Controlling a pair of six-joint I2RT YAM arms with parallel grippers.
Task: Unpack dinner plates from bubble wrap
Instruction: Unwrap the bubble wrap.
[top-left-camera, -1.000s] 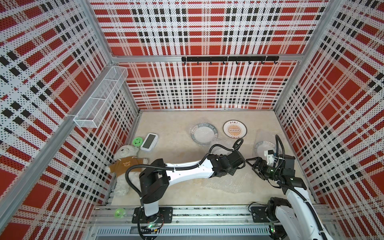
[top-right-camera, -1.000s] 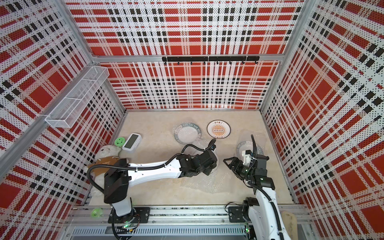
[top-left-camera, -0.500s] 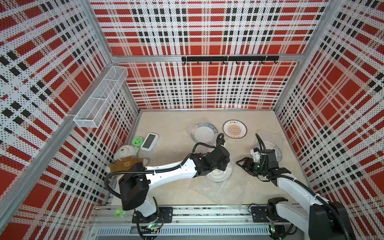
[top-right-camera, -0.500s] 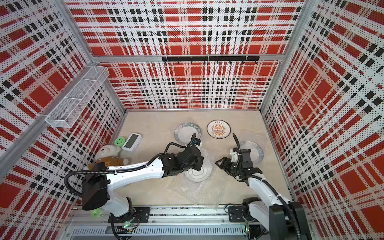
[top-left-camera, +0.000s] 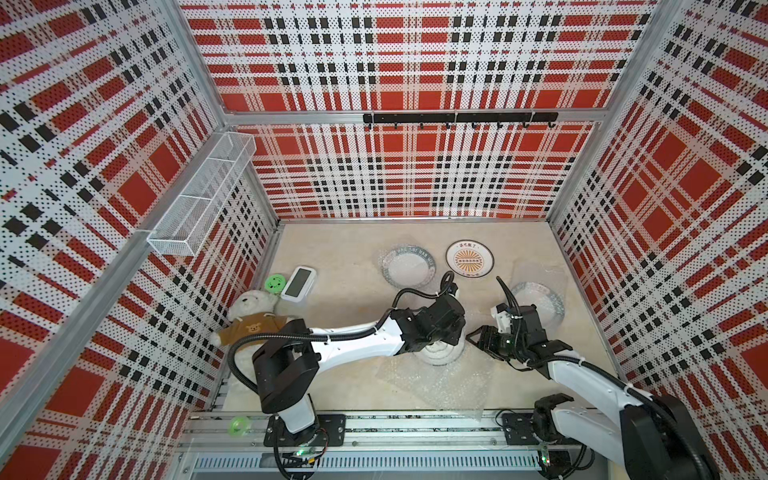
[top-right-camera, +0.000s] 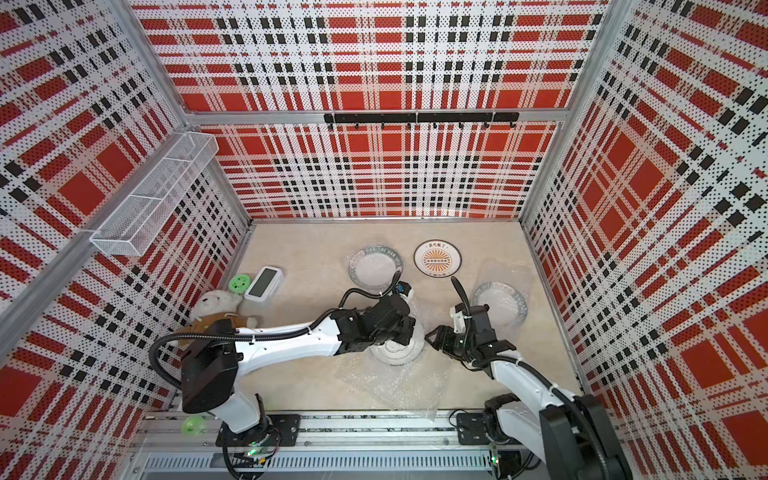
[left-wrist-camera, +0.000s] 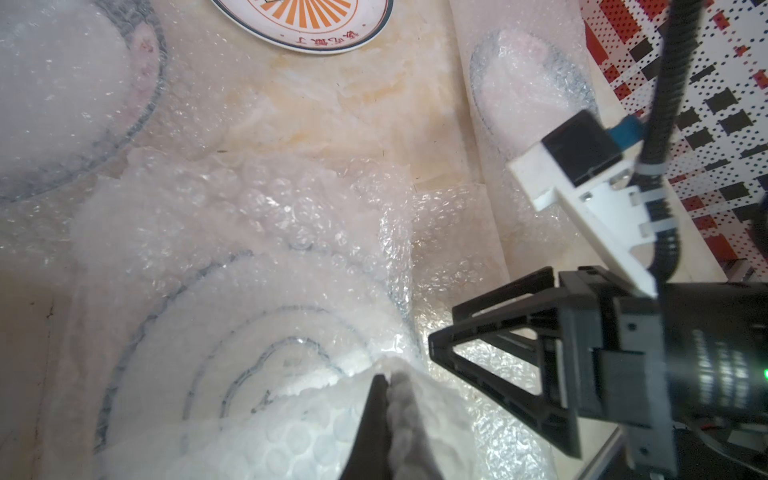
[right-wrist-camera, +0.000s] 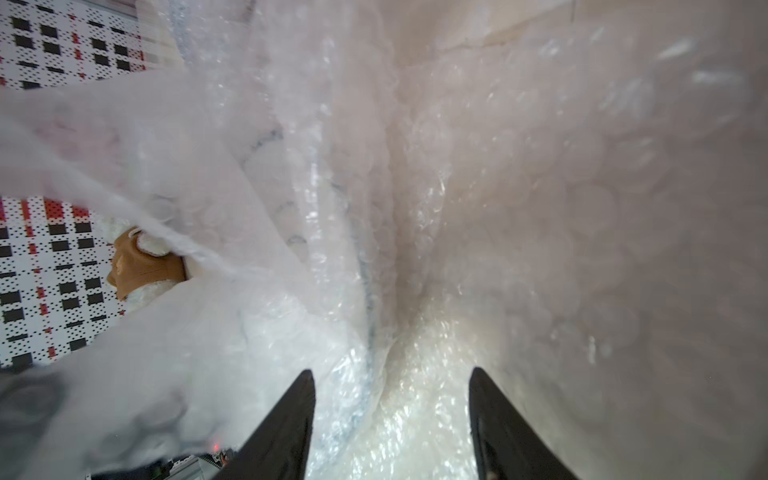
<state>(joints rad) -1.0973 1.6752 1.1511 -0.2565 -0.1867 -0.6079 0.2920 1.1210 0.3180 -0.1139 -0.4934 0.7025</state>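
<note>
Left gripper clamped on bubble wrap, peeling it off the wrapped plate. Film is whitish, with dark rings showing through. Right gripper is spread, just outside that plate's wrapped rim. Bare sunburst plate lies beyond it.

Left arm stretches from near-left to centre, wrist pitched down, left gripper pinched tight on bubble wrap. Right arm reaches in low from near-right, right gripper pointing left, jaws apart.
</note>
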